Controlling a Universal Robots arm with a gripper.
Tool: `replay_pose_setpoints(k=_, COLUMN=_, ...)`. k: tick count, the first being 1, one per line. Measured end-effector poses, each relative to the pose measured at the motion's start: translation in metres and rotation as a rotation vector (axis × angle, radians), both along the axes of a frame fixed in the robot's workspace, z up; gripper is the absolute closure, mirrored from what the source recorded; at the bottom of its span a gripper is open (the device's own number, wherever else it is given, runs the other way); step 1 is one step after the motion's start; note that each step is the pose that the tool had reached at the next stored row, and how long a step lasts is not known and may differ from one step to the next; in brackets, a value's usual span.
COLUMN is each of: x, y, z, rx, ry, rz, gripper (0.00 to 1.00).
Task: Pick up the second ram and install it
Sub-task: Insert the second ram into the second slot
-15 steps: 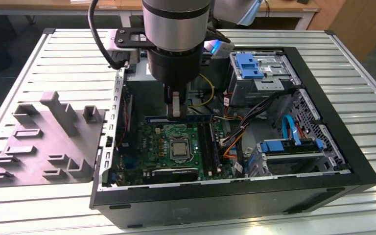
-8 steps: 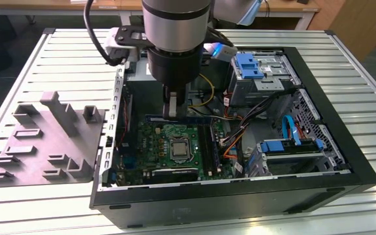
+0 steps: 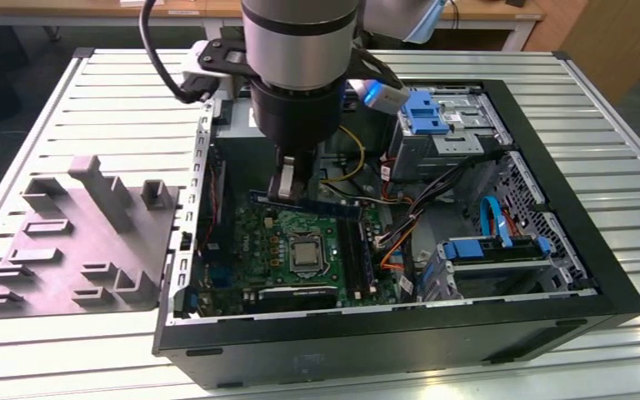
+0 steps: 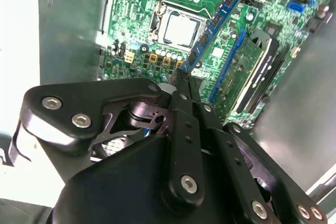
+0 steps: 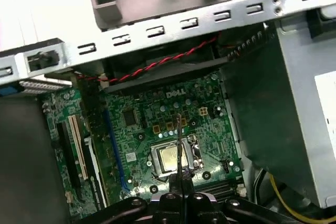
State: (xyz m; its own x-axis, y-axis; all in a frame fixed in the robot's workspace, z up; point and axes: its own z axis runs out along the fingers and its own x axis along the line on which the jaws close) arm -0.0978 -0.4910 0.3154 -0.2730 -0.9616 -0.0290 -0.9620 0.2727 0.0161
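Observation:
My gripper [image 3: 286, 192] is shut on the second ram [image 3: 326, 203], a long thin dark-blue stick with black chips. It is inside the open computer case, just above the green motherboard [image 3: 256, 242]. In the second wrist view the second ram [image 4: 218, 17] runs out from the gripper [image 4: 184, 77] past the silver processor socket [image 4: 181, 27]. Beside it, a green stick [image 4: 247, 69] sits in the black slots. In the first wrist view the second ram [image 5: 179, 140] shows edge-on as a thin line over the socket [image 5: 173, 158], rising from the gripper [image 5: 181, 179]. Whether it touches the board I cannot tell.
The black case wall [image 3: 409, 329] rings the work area. A grey power-supply box [image 5: 294, 103] and yellow cables [image 3: 356, 154] stand near the arm. Drive bays with blue clips [image 3: 437, 112] and orange wires [image 3: 392, 250] lie toward the exterior view's right. A grey moulded fixture [image 3: 76, 242] rests outside the case.

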Motion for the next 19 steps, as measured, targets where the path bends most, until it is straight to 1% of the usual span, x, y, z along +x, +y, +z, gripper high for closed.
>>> replay_pose_setpoints(k=19, x=0.0, y=0.0, z=-0.0022, rx=0.0001, ry=0.0, rz=-0.347, gripper=0.88)
